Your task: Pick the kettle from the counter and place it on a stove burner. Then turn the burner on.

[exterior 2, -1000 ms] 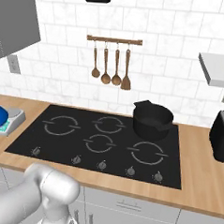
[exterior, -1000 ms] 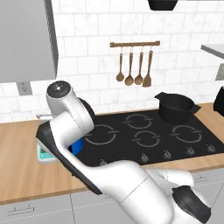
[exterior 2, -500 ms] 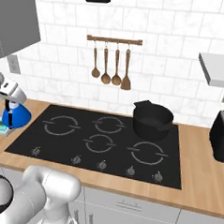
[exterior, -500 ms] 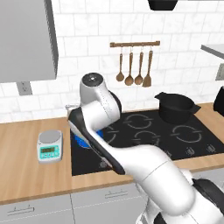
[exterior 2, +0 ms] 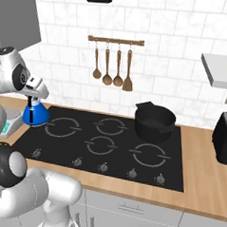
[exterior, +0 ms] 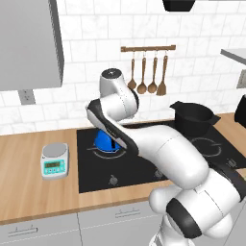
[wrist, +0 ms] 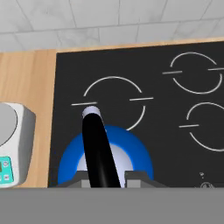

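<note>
Blue and cone-shaped, the small kettle (wrist: 105, 157) hangs by its black arched handle (wrist: 98, 146) in the tool (wrist: 105, 177), whose tips are clamped on that handle. It sits over the black glass cooktop (wrist: 175, 148), near the large grey burner ring (wrist: 114, 103), beside the white kitchen scale (exterior: 55, 160) on the light wooden surface (exterior: 29, 192).
</note>
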Motion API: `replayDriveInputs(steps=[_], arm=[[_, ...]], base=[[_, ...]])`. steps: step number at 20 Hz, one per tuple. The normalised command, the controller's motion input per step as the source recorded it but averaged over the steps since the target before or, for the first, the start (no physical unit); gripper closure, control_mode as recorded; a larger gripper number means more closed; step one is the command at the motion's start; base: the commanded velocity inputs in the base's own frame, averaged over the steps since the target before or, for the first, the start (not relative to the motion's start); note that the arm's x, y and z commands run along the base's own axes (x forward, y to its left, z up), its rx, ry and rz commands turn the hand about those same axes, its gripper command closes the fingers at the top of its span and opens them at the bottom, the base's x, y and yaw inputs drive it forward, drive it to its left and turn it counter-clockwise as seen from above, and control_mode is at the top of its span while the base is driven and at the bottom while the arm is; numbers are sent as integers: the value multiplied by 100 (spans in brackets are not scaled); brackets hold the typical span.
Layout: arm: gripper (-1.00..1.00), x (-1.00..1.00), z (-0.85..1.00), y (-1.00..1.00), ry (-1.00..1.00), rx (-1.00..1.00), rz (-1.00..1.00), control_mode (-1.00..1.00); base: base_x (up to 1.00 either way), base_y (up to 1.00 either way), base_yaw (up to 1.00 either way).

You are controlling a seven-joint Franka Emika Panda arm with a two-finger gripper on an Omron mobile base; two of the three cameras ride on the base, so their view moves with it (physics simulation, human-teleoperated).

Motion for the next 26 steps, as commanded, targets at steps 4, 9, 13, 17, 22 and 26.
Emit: replayDriveInputs(steps=[4,9,13,17,22,26], arm=[[100,25,-7,-19,2,0,0,-100],[100,12,-20,-18,0,0,0,-100],[100,7,-19,-12,0,0,0,-100],[100,3,-12,-3,0,0,0,-100],[100,16,-8,0,0,0,0,-100],[100,31,-8,0,0,0,0,-100]], base=[[0,0,0],[0,0,0],[0,0,0],[0,0,0],[0,0,0],[0,0,0]])
